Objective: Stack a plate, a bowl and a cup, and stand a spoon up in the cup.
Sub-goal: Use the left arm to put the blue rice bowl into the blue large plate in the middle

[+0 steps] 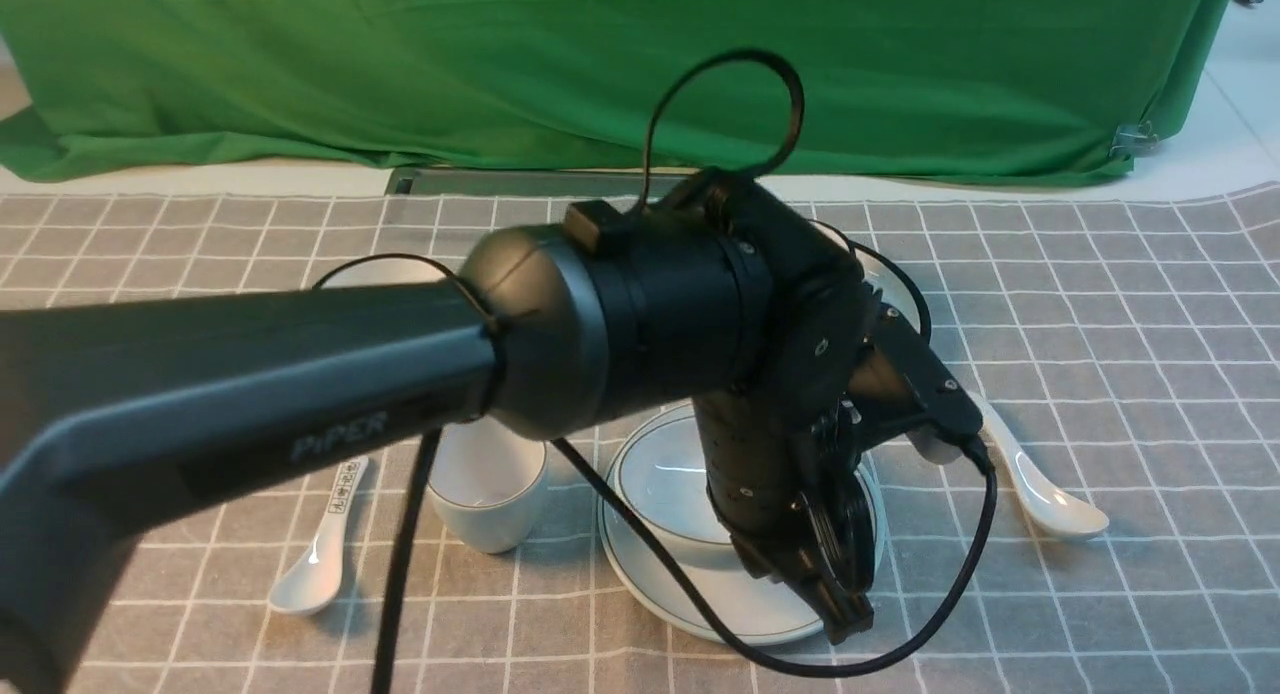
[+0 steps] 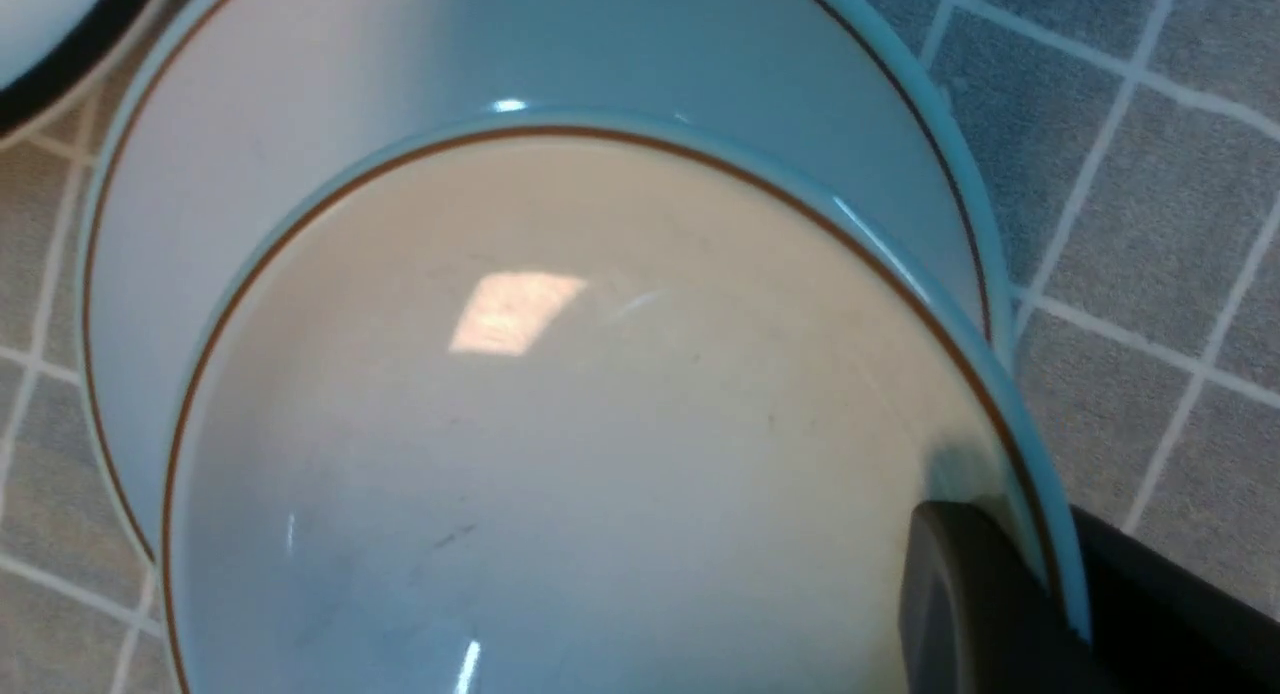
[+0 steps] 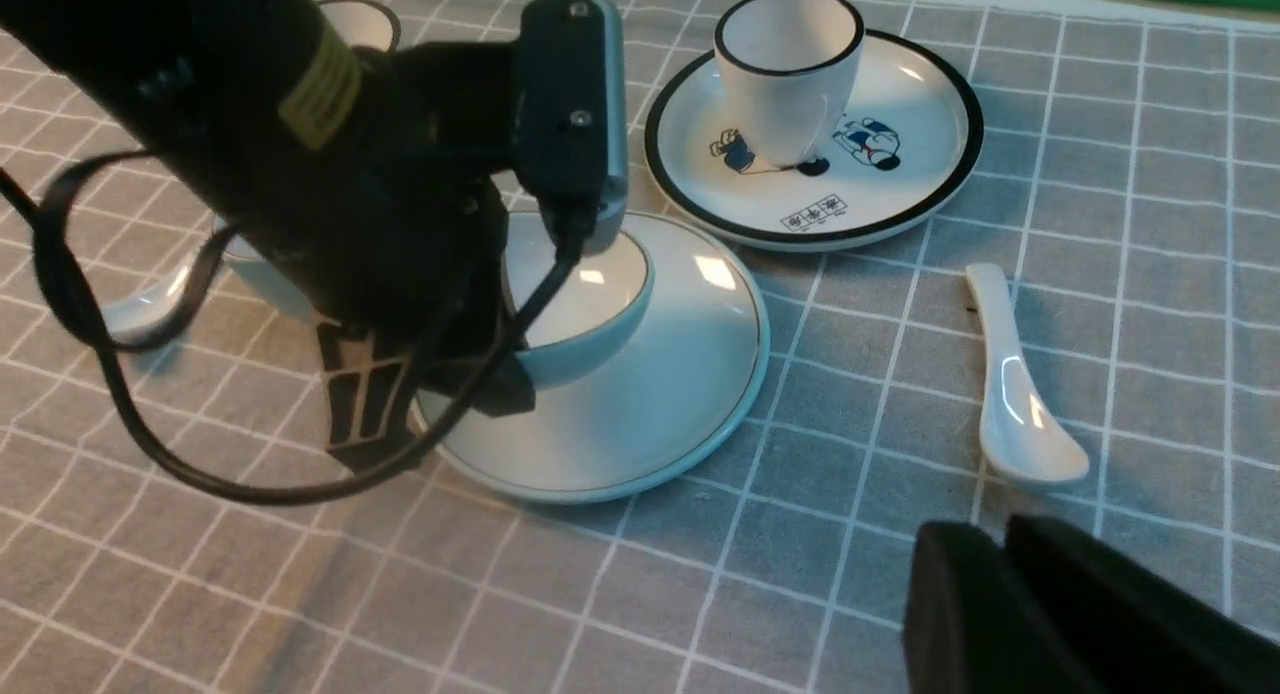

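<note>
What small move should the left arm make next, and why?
Probably ease the bowl toward the plate's middle before letting go. The left gripper is shut on the bowl's rim, and the bowl seems to sit off-centre on the plate.

Green cloth backdrop [image 1: 500,74] behind a grey white-gridded tablecloth [image 1: 1150,304], perhaps pale floor [image 1: 1240,84] at the far right.

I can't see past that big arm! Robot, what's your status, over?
Left gripper shut on the bowl, bowl on the plate. Right gripper shut, empty. Cup, spoon waiting on the cloth; nothing seen blocking.
</note>
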Motion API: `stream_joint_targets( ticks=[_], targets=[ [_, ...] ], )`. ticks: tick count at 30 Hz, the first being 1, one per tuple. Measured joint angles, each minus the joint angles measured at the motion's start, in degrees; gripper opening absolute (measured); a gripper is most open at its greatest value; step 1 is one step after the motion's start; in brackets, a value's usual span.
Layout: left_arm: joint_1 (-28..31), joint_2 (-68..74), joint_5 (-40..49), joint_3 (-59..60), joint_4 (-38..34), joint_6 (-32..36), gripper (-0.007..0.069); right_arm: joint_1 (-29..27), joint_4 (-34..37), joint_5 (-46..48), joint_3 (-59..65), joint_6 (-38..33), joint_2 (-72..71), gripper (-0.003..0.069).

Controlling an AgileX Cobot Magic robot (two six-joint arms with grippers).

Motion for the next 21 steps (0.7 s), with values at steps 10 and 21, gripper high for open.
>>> stream_joint_targets(
  ticks=[10, 21],
  targets=[
    [0.05, 4.34, -2.65, 0.06, 1.66, 1.17, 0.0031, 0.0, 0.04, 0.0, 0.0, 0.02, 0.0, 0.0098],
    [0.05, 5.95, -2.65, 0.01, 0.0, 1.31, 0.0286, 0.0, 0.04, 0.0, 0.0, 0.08, 0.0, 0.0113]
  ],
)
